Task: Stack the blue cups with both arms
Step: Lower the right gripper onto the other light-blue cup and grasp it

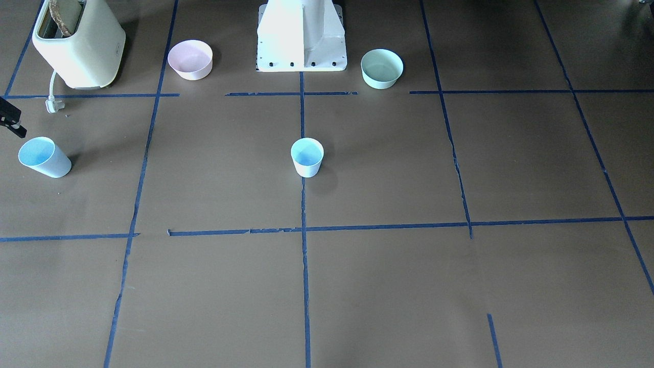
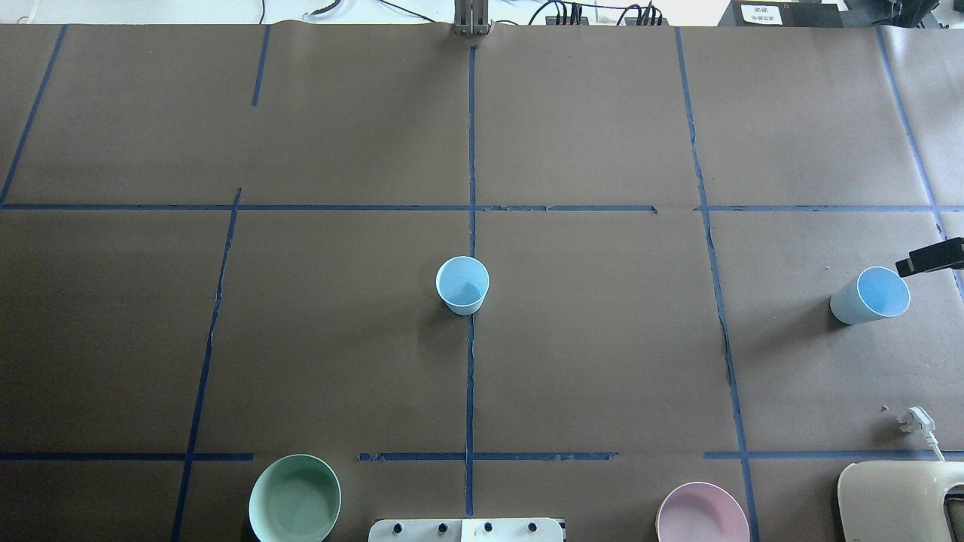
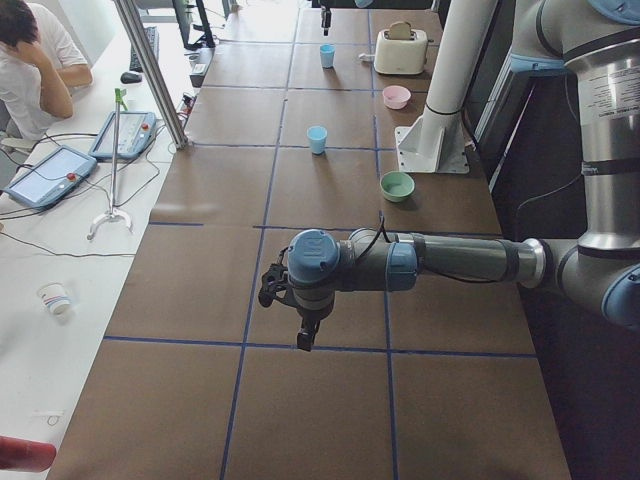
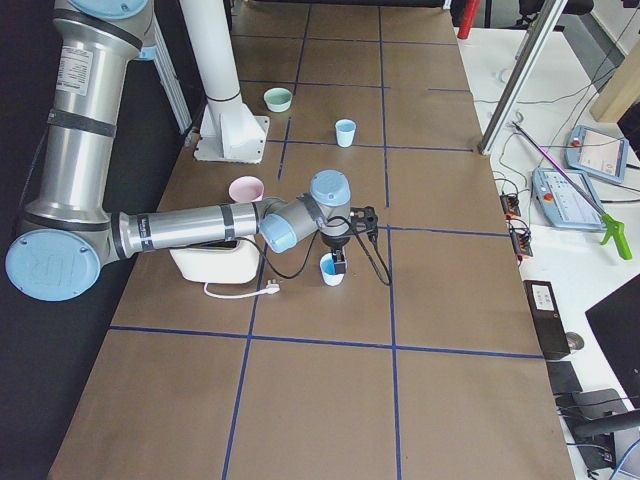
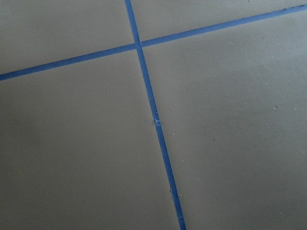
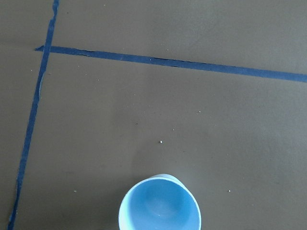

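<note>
One blue cup (image 1: 307, 157) stands upright at the table's middle on the centre tape line, also in the overhead view (image 2: 462, 284). The second blue cup (image 2: 870, 295) stands upright far on my right side and shows in the front view (image 1: 44, 157). My right gripper (image 2: 930, 258) hangs just above and beside this cup; only a black tip shows, so I cannot tell if it is open or shut. The right wrist view shows the cup (image 6: 159, 203) below, with no fingers in view. My left gripper (image 3: 305, 335) hangs over bare table far from both cups; its state cannot be told.
A cream toaster (image 1: 79, 43) with its white plug (image 1: 51, 105) stands near the right-side cup. A pink bowl (image 1: 190, 59) and a mint-green bowl (image 1: 381, 68) flank the white pedestal (image 1: 301, 38). An operator (image 3: 35, 60) sits beside the table.
</note>
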Controlling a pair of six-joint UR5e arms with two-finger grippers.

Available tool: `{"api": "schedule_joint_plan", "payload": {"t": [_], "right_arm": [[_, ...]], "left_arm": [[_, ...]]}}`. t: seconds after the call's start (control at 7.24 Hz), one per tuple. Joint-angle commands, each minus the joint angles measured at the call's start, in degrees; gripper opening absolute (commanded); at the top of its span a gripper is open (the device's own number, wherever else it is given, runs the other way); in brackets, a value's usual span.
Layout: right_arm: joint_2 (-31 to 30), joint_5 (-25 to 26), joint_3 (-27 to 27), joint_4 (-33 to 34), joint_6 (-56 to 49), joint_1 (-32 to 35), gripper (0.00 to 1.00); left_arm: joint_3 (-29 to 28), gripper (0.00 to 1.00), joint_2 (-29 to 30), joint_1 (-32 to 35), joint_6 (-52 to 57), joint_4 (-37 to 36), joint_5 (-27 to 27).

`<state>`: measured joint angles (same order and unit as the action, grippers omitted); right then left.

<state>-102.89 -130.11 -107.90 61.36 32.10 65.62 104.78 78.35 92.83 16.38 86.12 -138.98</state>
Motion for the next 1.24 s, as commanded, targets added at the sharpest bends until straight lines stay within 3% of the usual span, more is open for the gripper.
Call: {"api": "schedule_joint_plan", "payload": {"t": [0.0, 0.14, 0.69, 0.83, 0.97, 1.11], "right_arm": [[-1.1, 2.4, 2.4, -5.6, 2.9, -1.8, 1.00], [-0.7, 4.5, 5.0, -5.7, 2.6, -1.8, 1.00], [0.7, 4.2, 10.1, -5.9, 3.0, -4.4, 0.98], [1.5, 4.2, 10.3, -5.8, 3.2, -4.8, 0.87], [1.6, 4.2, 11.3, -5.8, 2.8, -5.0, 0.38], [1.6, 4.2, 11.3, -5.9, 3.0, -5.2, 0.09]], "left_arm": [[0.1, 1.00, 0.0, 0.1, 0.0, 0.0, -0.4], [0.1, 1.00, 0.0, 0.1, 0.0, 0.0, -0.4], [0.7, 1.00, -0.8, 0.2, 0.0, -0.1, -0.4], [0.8, 1.00, -0.8, 0.2, 0.0, -0.1, -0.4], [0.8, 1.00, -0.8, 0.1, 0.0, -0.1, -0.4], [0.8, 1.00, -0.8, 0.1, -0.1, -0.1, -0.4]]}}
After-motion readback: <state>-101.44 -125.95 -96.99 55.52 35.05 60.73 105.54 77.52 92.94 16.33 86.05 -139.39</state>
